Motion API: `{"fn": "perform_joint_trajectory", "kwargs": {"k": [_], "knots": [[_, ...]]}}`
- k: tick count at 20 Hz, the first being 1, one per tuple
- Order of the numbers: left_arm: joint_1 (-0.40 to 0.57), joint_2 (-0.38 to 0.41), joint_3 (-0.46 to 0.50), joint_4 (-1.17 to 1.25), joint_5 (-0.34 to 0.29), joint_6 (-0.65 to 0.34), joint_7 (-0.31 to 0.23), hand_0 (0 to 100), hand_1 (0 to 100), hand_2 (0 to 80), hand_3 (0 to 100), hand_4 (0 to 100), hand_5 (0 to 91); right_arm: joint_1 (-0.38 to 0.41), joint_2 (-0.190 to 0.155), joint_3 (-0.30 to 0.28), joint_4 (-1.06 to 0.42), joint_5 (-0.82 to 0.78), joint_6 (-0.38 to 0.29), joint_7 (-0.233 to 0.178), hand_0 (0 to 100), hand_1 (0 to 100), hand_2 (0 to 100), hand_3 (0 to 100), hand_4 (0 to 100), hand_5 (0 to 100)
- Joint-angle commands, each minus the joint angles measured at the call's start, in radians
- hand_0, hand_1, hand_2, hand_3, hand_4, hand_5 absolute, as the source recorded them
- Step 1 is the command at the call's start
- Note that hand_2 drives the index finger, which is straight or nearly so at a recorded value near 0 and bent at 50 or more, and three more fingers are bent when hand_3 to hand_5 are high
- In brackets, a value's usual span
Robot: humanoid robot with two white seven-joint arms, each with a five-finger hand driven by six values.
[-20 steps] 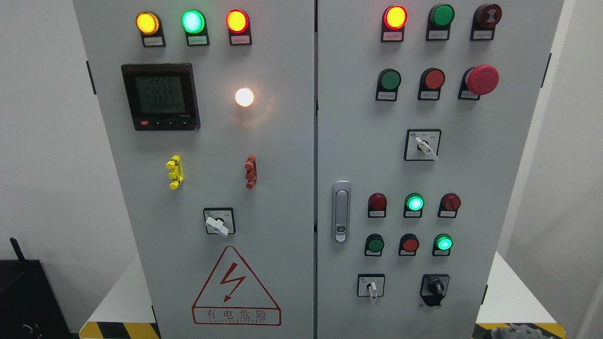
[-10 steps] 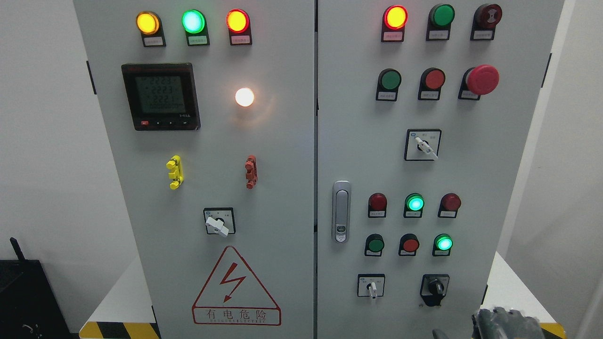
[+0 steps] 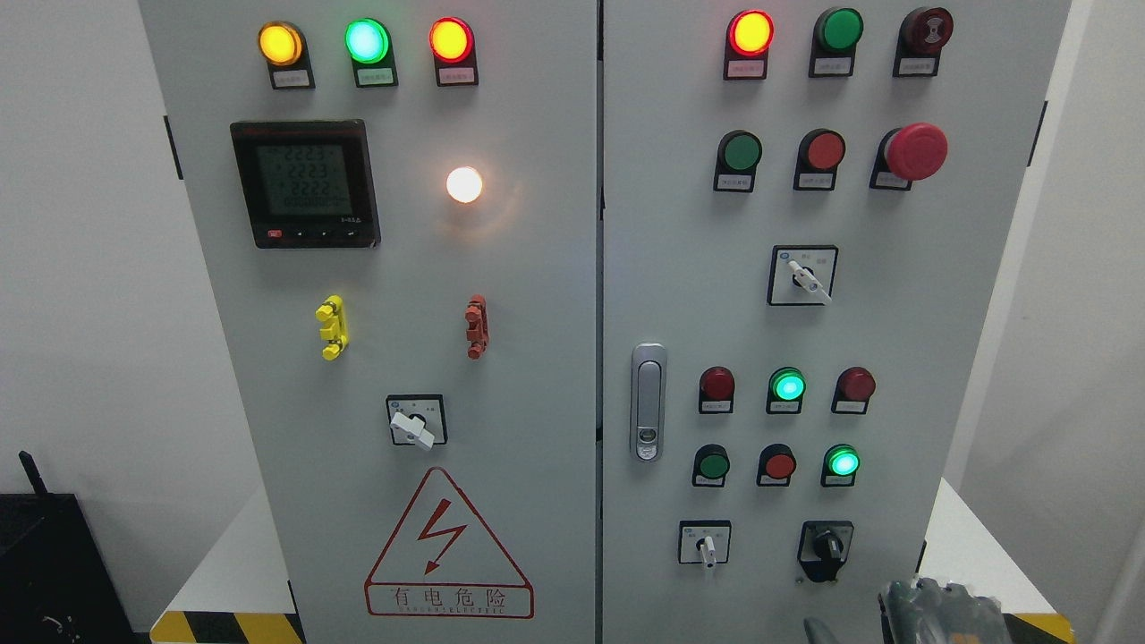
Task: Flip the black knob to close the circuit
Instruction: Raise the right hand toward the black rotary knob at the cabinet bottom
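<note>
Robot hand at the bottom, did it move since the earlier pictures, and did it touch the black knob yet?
Yes. The right hand has risen into the lower right corner, where a second ago almost none of it showed. It sits below and to the right of the black knob and holds nothing yet. The knob, the white switches and the lights look unchanged; only the meter digits flickered.

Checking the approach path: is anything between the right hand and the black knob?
Nothing visible. The right hand is at the bottom edge, just below and right of the black knob on the cabinet door; only bare panel lies between them.
</note>
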Motion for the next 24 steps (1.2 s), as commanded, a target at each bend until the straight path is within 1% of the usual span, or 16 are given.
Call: {"fn": "perform_joint_trajectory", "kwargs": {"k": [1,8,12,17,21,24], "knots": [[0.034,0.0,0.011,-0.034,0.008,0.001,0.0,0,0,0.0,5,3,0.0,-0.042,0.011,0.049,0.104,0.002,0.014,-0.003,0,0,91,100,81,84],[0.034,0.0,0.011,-0.034,0.008,0.001,0.0,0,0,0.0,5,3,0.0,-0.102,0.01,0.04,0.161,-0.001,0.014,-0.004,0,0,91,100,81,84],[0.034,0.0,0.011,-0.034,0.008,0.001,0.0,0,0,0.0,5,3,0.0,-0.117,0.005,0.028,0.18,-0.008,0.015,-0.004,0,0,91,100,81,84],[0.034,0.0,0.011,-0.034,0.008,0.001,0.0,0,0,0.0,5,3,0.0,-0.122,-0.012,-0.006,0.19,-0.015,0.014,-0.003,0,0,91,100,81,84],[0.034,0.0,0.011,-0.034,0.008,0.001,0.0,0,0,0.0,5,3,0.0,-0.122,-0.039,-0.021,0.196,-0.052,0.015,-0.006,0,0,91,100,81,84],[0.034,0.0,0.011,-0.034,0.008,0.001,0.0,0,0,0.0,5,3,0.0,-0.122,-0.044,-0.025,0.201,-0.055,0.015,-0.015,0,0,91,100,81,84]]}}
